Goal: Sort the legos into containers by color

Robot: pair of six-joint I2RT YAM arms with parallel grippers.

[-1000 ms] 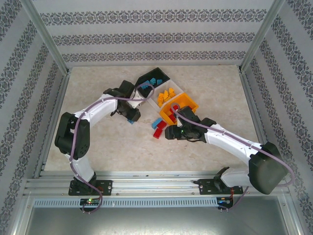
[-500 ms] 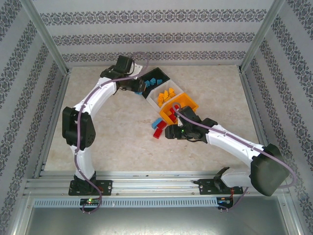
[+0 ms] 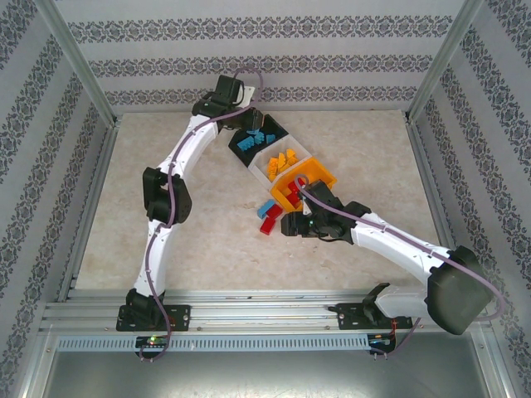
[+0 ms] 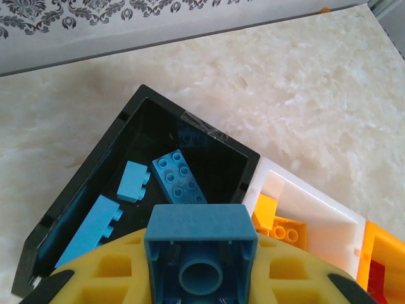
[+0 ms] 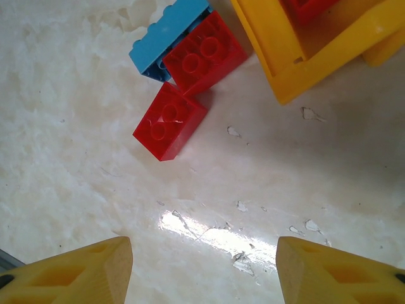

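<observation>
Glossy plastic legos (image 5: 169,120) lie on a smooth, shiny, marble-patterned table (image 5: 304,183).

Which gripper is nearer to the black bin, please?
Left. The left gripper hangs right above the black bin, shut on a blue brick; the right gripper is open over the table beside the orange bin.
</observation>
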